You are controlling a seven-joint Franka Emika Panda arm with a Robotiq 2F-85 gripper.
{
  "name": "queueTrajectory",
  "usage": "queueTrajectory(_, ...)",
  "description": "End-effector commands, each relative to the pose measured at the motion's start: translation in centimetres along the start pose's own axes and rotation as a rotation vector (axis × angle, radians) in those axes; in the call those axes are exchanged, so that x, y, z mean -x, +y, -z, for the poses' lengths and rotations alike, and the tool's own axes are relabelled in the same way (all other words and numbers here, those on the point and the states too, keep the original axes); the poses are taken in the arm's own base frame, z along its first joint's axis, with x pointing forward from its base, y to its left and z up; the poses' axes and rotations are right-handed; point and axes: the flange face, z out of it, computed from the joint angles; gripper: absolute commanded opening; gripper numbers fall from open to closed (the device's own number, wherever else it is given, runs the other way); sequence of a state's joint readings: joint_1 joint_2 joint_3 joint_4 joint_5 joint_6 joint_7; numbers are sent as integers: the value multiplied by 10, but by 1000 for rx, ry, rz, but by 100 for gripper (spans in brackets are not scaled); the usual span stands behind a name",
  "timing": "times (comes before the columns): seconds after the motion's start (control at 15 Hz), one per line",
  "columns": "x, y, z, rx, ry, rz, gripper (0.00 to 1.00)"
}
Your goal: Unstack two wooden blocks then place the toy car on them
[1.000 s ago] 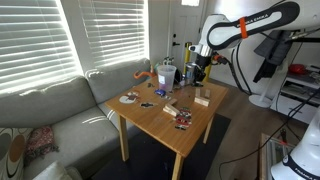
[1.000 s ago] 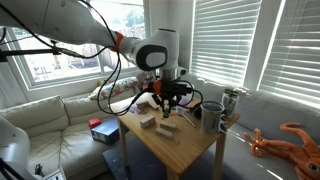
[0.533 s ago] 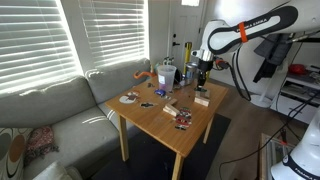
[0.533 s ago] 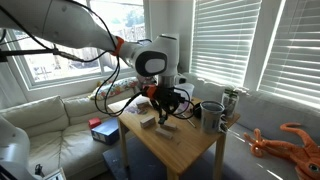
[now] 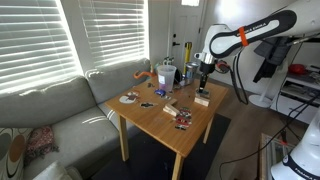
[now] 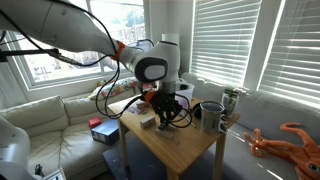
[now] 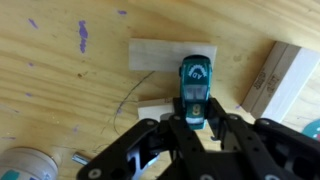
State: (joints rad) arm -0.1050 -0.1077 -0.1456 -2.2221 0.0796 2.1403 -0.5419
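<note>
In the wrist view my gripper (image 7: 197,122) is shut on the toy car (image 7: 194,88), a small dark teal car with its length running away from the camera. Just below the car lie two pale wooden blocks side by side, one farther (image 7: 160,55) and one nearer (image 7: 156,108). I cannot tell whether the car touches them. In both exterior views the gripper (image 5: 203,82) (image 6: 166,112) hangs low over the table, right above the blocks (image 5: 201,99).
A larger wooden piece (image 7: 282,78) lies to the right of the blocks, and another block (image 5: 172,104) lies mid-table. Small multicoloured items (image 5: 182,119), a dark plate (image 5: 129,98) and a mug (image 6: 211,117) share the wooden table (image 5: 158,128). A sofa with an orange toy on it stands beside it.
The gripper has come down and shifted a little toward the blocks, carrying the car with it. Nothing on the table has moved.
</note>
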Motion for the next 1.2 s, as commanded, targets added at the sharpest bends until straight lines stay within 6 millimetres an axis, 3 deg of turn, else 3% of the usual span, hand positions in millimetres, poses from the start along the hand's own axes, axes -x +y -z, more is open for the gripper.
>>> queueTrajectory(0.0,12,2,3,32,26,-38,7)
queueTrajectory(1.13,21,-6,8,62,44,-48,7)
